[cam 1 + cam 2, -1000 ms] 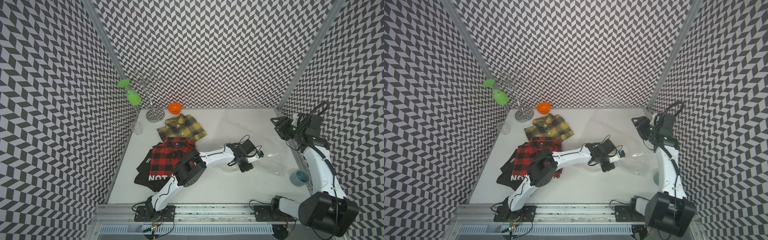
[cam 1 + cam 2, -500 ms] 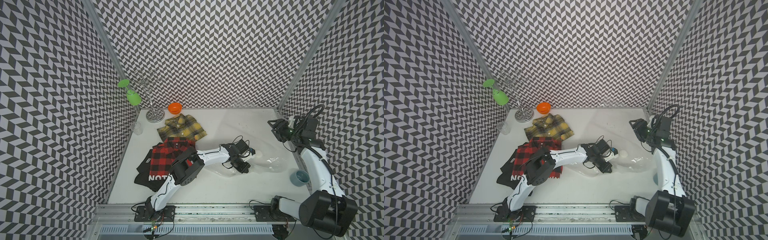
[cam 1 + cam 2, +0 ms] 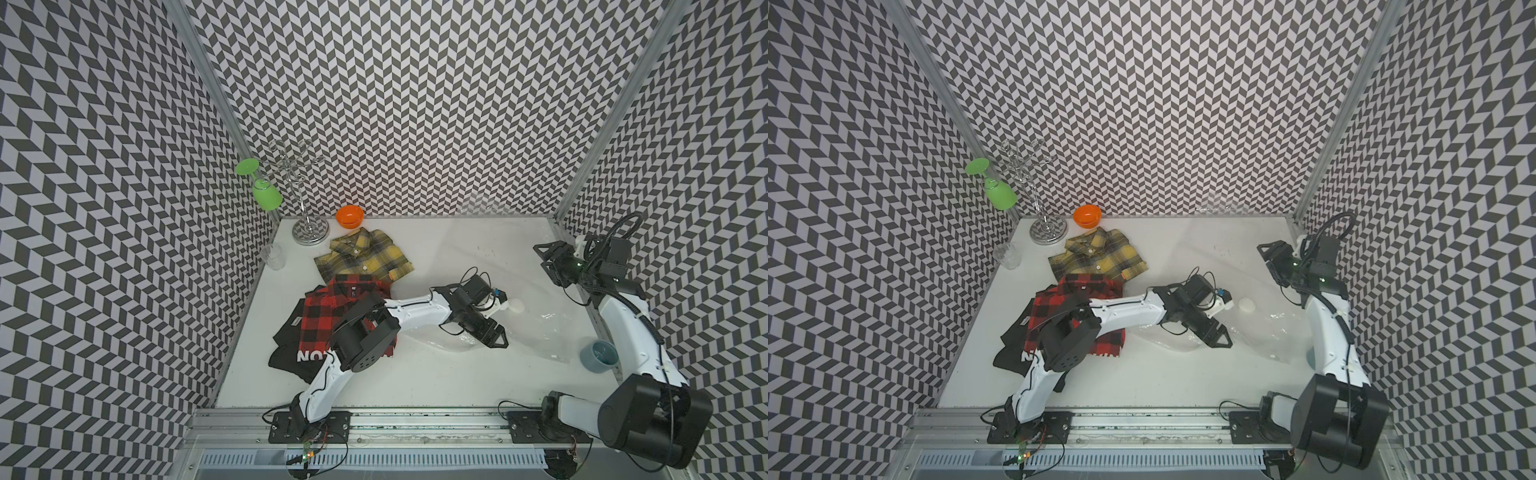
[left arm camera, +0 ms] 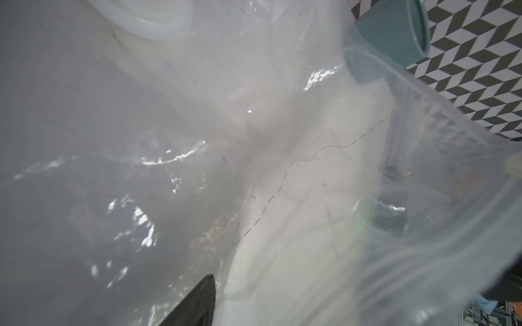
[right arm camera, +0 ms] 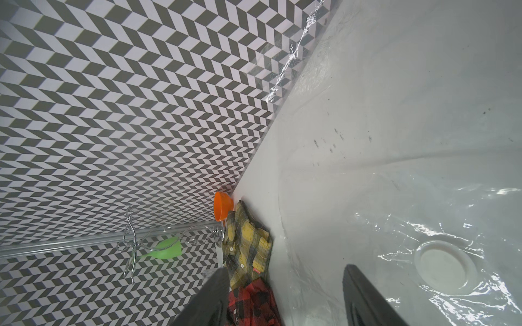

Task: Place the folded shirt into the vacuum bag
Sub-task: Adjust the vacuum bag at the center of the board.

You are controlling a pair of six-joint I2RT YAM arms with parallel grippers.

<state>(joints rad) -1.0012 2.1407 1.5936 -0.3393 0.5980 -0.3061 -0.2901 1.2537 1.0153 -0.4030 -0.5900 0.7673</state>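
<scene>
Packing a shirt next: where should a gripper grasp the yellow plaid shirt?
I'd pinch the yellow plaid shirt by its edge facing the vacuum bag, coming in low from there: it lies flat, and the red plaid shirt crowds its near edge.

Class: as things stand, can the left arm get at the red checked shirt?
Probably yes: the red checked shirt lies uncovered near that arm's base, under its elbow; the left pincer, open above the vacuum bag, must swing back.

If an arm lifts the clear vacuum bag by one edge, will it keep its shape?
Likely floppy: the vacuum bag lies wrinkled on the table, so it should sag. Its glossy film looks slippery to pinch. The white valve may drag that spot down.
</scene>
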